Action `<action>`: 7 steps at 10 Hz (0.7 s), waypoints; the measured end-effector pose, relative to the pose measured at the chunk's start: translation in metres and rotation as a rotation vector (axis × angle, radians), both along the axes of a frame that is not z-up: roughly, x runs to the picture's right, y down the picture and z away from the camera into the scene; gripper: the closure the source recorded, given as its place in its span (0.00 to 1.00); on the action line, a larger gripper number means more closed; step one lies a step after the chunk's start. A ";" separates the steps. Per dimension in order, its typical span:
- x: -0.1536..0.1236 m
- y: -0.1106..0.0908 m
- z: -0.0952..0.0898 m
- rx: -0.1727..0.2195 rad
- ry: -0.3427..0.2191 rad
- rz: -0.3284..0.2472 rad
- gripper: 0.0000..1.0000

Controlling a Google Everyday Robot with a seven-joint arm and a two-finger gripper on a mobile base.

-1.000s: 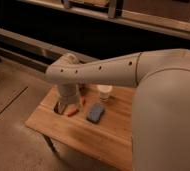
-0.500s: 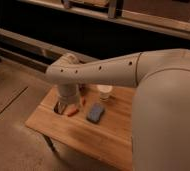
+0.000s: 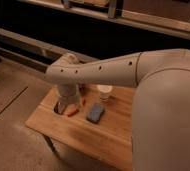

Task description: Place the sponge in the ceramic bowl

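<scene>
Single-arm robot at a low wooden table [image 3: 90, 137], seen from above and behind the arm. The white arm [image 3: 105, 72] reaches in from the right, bends at the wrist and points downward over the table's far left corner. The gripper [image 3: 64, 107] hangs there well above the tabletop, its jaws released and standing wide, with nothing grasped. The sponge [image 3: 95, 113], a blue-grey block, lies flat near the middle of the table, to the right of the gripper and clear of it. A slim red-orange piece [image 3: 72, 111] lies between gripper and sponge, closer to the gripper. A small white cup [image 3: 104, 92] stands upright beyond the sponge, near the table's far edge. A dark patch [image 3: 57, 106] at the gripper's left is largely hidden by the wrist; whether it is the ceramic bowl cannot be told.
</scene>
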State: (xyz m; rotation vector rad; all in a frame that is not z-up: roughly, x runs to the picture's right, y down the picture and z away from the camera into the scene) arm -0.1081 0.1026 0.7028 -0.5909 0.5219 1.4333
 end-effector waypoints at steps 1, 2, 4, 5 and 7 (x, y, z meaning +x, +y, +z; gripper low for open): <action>0.000 0.000 0.000 0.000 0.000 0.000 0.35; 0.000 0.000 0.000 0.001 0.000 -0.001 0.35; 0.001 -0.003 0.001 0.018 0.017 -0.004 0.35; 0.002 -0.009 0.004 0.047 0.052 0.004 0.35; 0.007 -0.020 0.010 0.116 0.161 0.039 0.35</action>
